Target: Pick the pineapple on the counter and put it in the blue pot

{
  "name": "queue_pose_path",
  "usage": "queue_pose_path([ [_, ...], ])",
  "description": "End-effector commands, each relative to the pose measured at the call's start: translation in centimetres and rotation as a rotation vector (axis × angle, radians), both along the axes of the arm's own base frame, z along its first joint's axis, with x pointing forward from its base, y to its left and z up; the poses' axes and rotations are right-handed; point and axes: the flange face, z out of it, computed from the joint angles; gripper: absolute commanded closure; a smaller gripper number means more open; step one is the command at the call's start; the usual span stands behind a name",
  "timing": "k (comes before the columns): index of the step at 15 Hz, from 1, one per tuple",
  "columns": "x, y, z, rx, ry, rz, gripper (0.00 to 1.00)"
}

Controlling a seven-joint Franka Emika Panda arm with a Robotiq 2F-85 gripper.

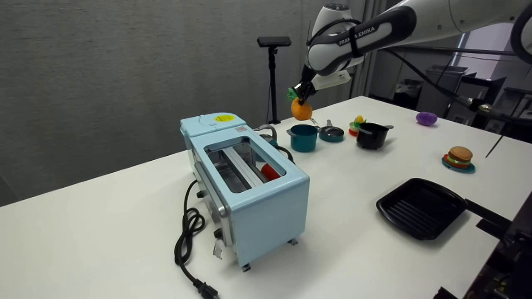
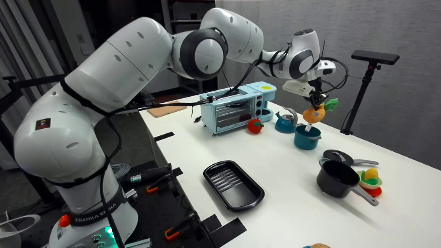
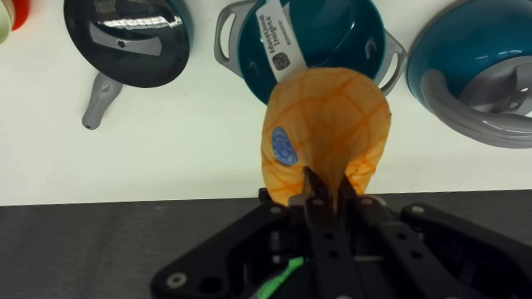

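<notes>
Desk (image 2: 282,172): white; contents listed left to right as they stood in an exterior view on my screen.
Toaster (image 2: 237,110): light blue, one; its power plug (image 1: 206,290) lay loose on the desk, so I took it to be out of use.
Tomato (image 2: 255,126): red toy, one; rested just in front of the toaster, set aside, I supposed, since the job did not call for it.
Kettle (image 2: 285,123): teal, grey-handled, one; a near neighbour of the goal, to be steered around, I reckoned.
Blue pot (image 2: 305,141): one, upright, uncovered, between the kettle and the lidded pan (image 3: 126,41); left open, I judged, to receive the fruit.
Pineapple (image 2: 313,115): soft orange toy, one; hung in the air above the blue pot, green leaves (image 2: 331,104) out to one side, white label (image 2: 308,127) dangling toward the mouth. Whether the label had passed the rim I could not tell. Held high, I judged, so the body would clear the rim; in the wrist view it overlapped that rim on the side toward the desk's edge, so a small shift inward seemed due before release.
Gripper (image 3: 326,175): one; fingers (image 3: 317,185) nearly together, only a fold of the pineapple's cloth pinched between them. The cloth puckered there, which suggested a firm hold. Apart from the blue pot.
</notes>
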Motion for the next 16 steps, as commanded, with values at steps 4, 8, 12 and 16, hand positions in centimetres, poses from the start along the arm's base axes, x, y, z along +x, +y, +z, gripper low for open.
queue_pose_path([
  [4,1.6,1.4,-1.2,0.004,-0.022,-0.005,0.53],
  [8,1.6,2.5,-0.8,0.02,-0.014,0.015,0.23],
  [12,1.5,3.7,0.0,0.037,-0.005,0.036,0.0],
  [16,1.4,4.2,-0.3,0.032,-0.015,0.046,0.0],
])
